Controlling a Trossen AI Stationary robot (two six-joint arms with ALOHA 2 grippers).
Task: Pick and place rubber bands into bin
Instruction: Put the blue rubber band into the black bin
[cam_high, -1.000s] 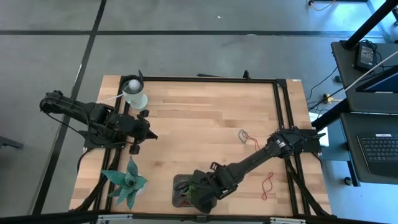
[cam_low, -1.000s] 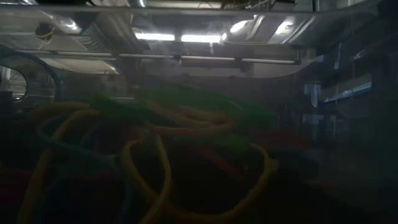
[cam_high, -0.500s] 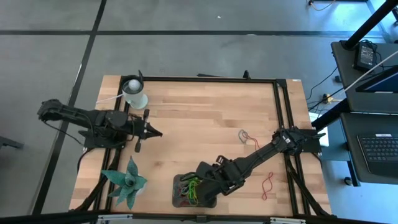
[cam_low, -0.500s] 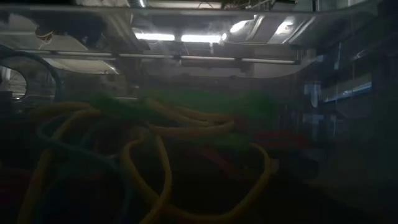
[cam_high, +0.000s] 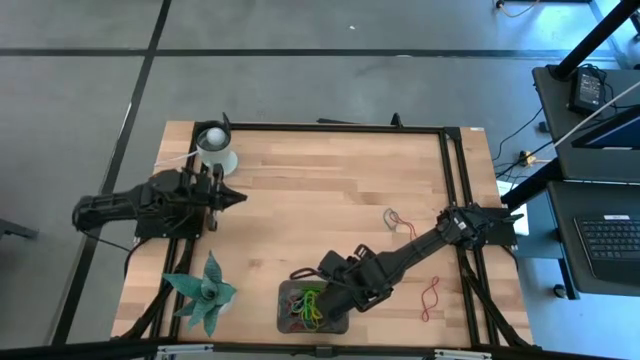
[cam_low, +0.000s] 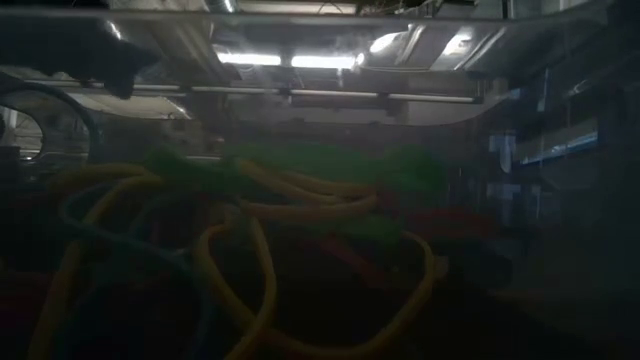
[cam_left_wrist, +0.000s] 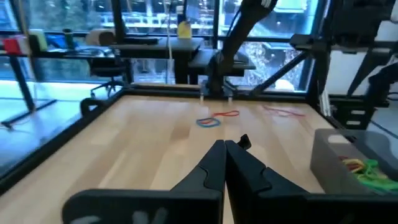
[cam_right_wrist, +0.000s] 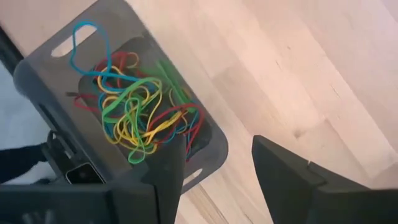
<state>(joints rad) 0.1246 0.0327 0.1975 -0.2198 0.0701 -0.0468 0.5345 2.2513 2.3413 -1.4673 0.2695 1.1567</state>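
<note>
The bin (cam_high: 290, 320) sits at the table's near edge with a heap of rubber bands (cam_high: 310, 305) in it. The right wrist view shows that heap (cam_right_wrist: 134, 115) as green, yellow, red and blue loops. My right gripper (cam_high: 322, 284) hangs open, pointing steeply down, just above the bin's far right corner (cam_right_wrist: 214, 152), holding nothing. Loose rubber bands lie on the wood: a small bunch (cam_high: 393, 218) and a red one (cam_high: 431, 296). My left gripper (cam_high: 238, 197) is shut and level at the table's left, near the white cup.
A white cup (cam_high: 215, 150) stands at the far left corner. A green toy plant (cam_high: 205, 292) lies at the near left. A black frame (cam_high: 452, 180) rims the table. Bare wood spreads across the middle. The low view looks through the bin's wall at the bands (cam_low: 260, 240).
My right gripper has drawn up and back from the bin toward the table's far right, uncovering the bands in it. My left arm has folded down, and its shut gripper has swung toward the far edge and now points level.
</note>
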